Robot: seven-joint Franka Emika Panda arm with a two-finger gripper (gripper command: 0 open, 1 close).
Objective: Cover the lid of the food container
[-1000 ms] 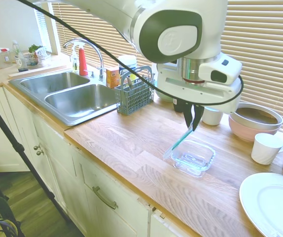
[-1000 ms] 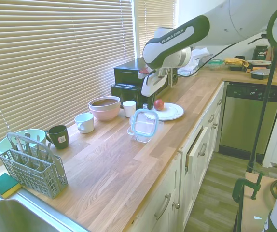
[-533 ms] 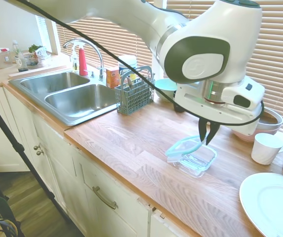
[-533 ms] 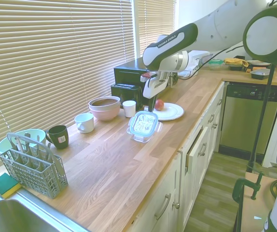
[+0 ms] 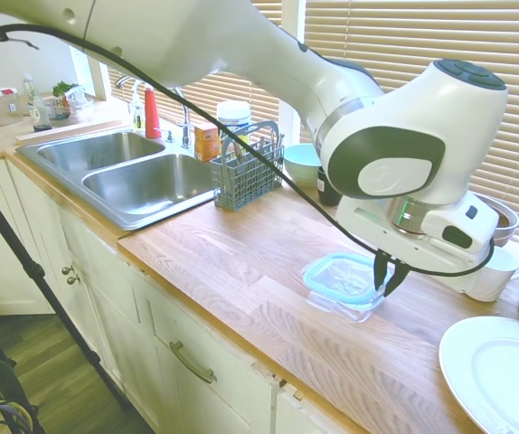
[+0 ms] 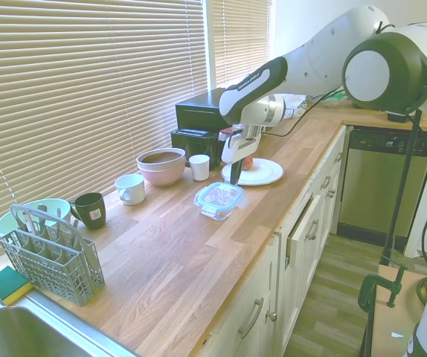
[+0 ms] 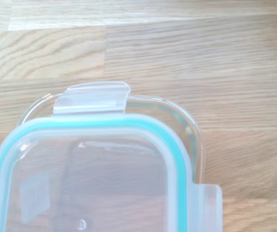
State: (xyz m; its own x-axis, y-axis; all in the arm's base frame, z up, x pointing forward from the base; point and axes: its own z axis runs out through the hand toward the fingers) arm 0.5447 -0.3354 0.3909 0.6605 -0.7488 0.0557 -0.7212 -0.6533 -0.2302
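I see the wooden counter (image 5: 241,262) running from the sink (image 5: 124,172) toward the white plate (image 5: 495,371). On it sits the food container (image 5: 354,303), with the lid (image 5: 343,276) lying on top, slightly offset so a strip of glass rim shows in the wrist view. My gripper (image 5: 390,278) is at the lid's edge nearest the plate, fingers close together; I think they pinch the lid, but can't tell.

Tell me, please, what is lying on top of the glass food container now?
The lid lies on the food container, set slightly off, so one glass corner shows. The hand is at its edge. Through the clear lid nothing shows inside.
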